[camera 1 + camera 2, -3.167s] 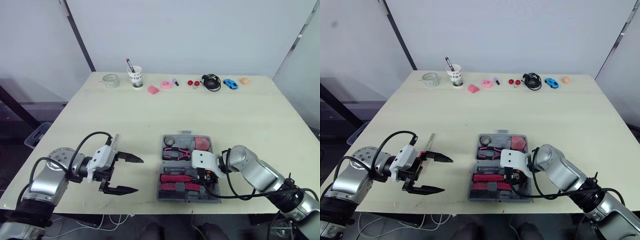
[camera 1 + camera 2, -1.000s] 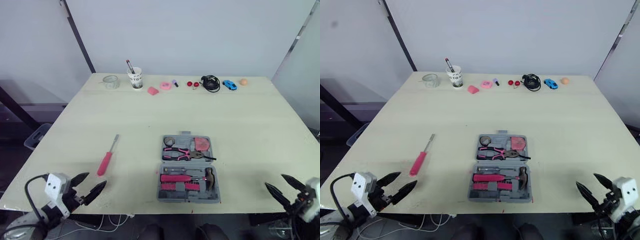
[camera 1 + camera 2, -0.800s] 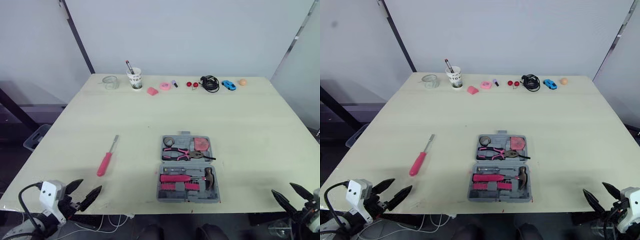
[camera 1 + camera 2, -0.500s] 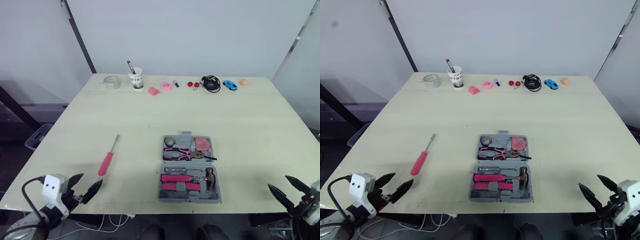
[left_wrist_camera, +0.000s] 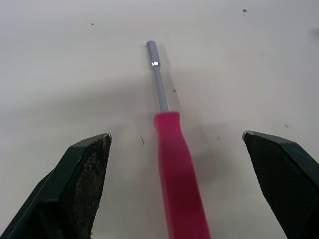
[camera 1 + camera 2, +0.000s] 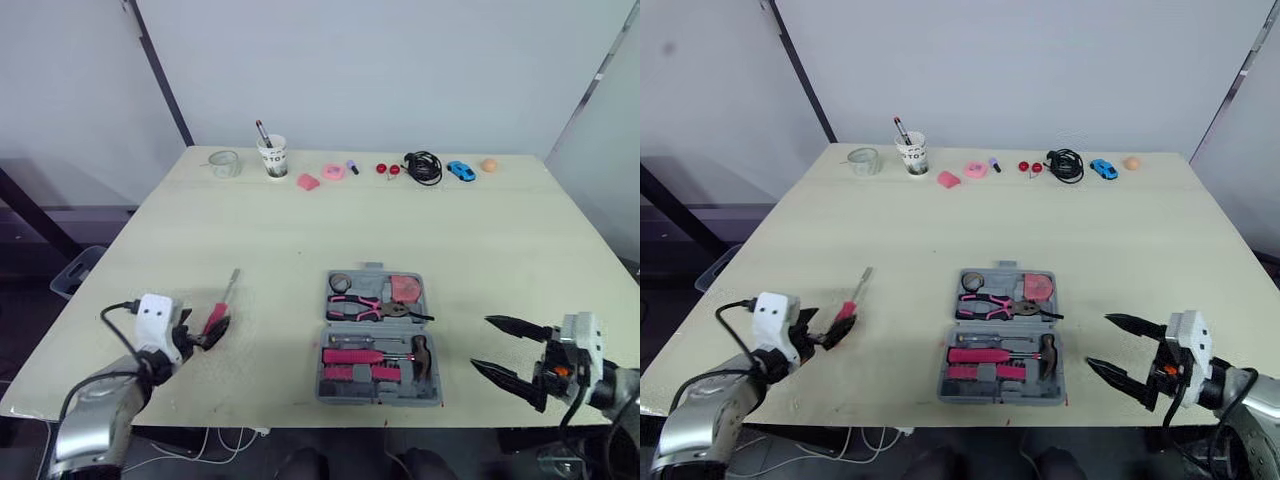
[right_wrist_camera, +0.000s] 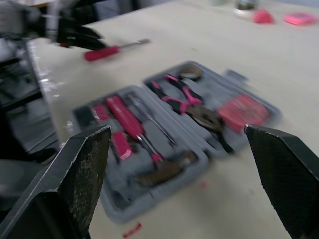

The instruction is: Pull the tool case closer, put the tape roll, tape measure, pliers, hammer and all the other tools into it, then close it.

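On table (image 6: 300, 220), grey tool case (image 6: 380, 392), open

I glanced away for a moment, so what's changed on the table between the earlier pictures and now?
Both arms came back in over the table. The left gripper moved forward to the pink screwdriver, its open fingers straddling the handle without gripping. The right gripper came up beside the tool case, open. Screwdriver, case and the tools inside stayed put.
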Motion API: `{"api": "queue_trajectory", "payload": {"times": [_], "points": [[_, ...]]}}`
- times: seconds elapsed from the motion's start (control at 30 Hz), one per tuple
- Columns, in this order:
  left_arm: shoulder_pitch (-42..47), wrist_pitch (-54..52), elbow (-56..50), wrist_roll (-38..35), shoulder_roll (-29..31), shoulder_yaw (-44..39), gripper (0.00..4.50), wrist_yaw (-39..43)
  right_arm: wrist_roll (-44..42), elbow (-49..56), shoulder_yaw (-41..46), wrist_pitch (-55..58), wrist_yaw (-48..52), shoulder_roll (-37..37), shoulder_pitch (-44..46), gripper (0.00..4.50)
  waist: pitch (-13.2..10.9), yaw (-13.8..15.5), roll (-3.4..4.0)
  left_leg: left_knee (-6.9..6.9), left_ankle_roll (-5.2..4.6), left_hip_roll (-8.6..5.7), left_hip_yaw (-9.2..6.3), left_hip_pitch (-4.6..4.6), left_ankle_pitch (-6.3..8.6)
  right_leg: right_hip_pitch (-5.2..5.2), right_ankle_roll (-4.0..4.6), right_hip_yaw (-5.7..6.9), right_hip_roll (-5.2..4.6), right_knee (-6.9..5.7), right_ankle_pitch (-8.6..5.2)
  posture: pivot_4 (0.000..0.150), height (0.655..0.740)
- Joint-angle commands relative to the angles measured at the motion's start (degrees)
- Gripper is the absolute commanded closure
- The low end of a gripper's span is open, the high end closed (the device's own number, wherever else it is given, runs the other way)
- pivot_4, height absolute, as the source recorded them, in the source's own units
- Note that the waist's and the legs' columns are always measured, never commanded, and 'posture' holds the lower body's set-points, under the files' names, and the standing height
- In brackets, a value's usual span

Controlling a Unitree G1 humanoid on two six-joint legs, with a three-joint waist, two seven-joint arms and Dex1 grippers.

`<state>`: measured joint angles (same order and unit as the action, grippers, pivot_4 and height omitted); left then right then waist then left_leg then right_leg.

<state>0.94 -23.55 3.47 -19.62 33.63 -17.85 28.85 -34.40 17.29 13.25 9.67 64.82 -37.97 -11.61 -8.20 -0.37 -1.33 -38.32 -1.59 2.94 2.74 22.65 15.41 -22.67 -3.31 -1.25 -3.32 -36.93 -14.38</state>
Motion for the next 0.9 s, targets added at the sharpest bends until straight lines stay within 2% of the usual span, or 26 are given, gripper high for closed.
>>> {"api": "queue_trajectory", "payload": {"times": [0.03, 0.1, 0.3, 0.47, 0.57, 0.77, 0.9], "points": [[3.4, -0.2, 3.9, 2.7, 0.9, 1.0, 0.0, -1.3, -1.6, 3.2, -1.6, -0.5, 1.6, -0.2, 2.2, 0.02, 0.0, 0.0, 0.0, 0.0, 0.0, 0.0, 0.0, 0.0, 0.0, 0.0, -0.01, 0.0, 0.02, 0.0, 0.0, 0.15, 0.74], [4.6, 0.5, 5.8, 4.8, 1.6, 2.6, 0.0, -1.1, -1.5, 3.9, -2.5, -0.3, 1.6, 0.0, 3.4, 0.02, 0.0, 0.0, 0.0, 0.0, 0.0, 0.01, 0.01, 0.03, 0.0, 0.0, -0.01, 0.0, 0.07, 0.0, 0.01, 0.15, 0.74], [6.8, 0.5, 8.4, 5.0, 0.1, 4.0, 0.0, -0.7, -0.1, 3.0, -4.6, -0.7, 0.8, 0.6, 6.1, 0.02, 0.0, 0.0, -0.03, 0.0, 0.0, 0.06, 0.02, 0.04, 0.0, -0.01, -0.01, 0.0, 0.11, 0.0, 0.01, 0.15, 0.74], [8.6, -0.3, 9.0, 5.6, -1.4, 3.7, 0.0, -3.8, 1.6, 1.7, -5.7, -2.1, 0.3, 1.8, 6.3, 0.02, 0.0, 0.8, -0.03, -0.02, 0.01, 0.06, 0.05, 0.06, 0.0, 0.0, -0.01, 0.03, 0.11, -0.01, 0.02, 0.15, 0.74], [8.3, -0.5, 9.1, 4.9, -2.3, 3.1, 0.84, -4.3, 2.0, 2.1, -6.1, -2.2, 0.1, 1.9, 5.9, 0.0, 0.0, 1.0, -0.03, -0.02, 0.01, 0.06, 0.04, 0.06, 0.0, -0.01, -0.01, 0.02, 0.11, -0.01, 0.02, 0.15, 0.74], [9.6, 1.2, 11.5, 5.8, -2.3, 4.3, 3.7, -3.9, 2.2, 2.5, -6.7, -1.9, -0.3, 2.1, 6.6, 0.0, 0.0, 1.1, -0.03, -0.02, 0.01, 0.05, 0.06, 0.06, 0.0, 0.0, -0.01, 0.03, 0.11, -0.02, 0.02, 0.15, 0.74], [10.4, 1.6, 12.4, 6.0, -2.6, 4.4, 3.8, -3.7, 2.3, 2.6, -6.9, -2.0, -0.2, 1.9, 6.5, 0.0, 0.0, 1.2, -0.03, -0.02, 0.01, 0.04, 0.07, 0.06, -0.01, 0.0, -0.01, 0.05, 0.11, -0.02, 0.02, 0.15, 0.74]]}}
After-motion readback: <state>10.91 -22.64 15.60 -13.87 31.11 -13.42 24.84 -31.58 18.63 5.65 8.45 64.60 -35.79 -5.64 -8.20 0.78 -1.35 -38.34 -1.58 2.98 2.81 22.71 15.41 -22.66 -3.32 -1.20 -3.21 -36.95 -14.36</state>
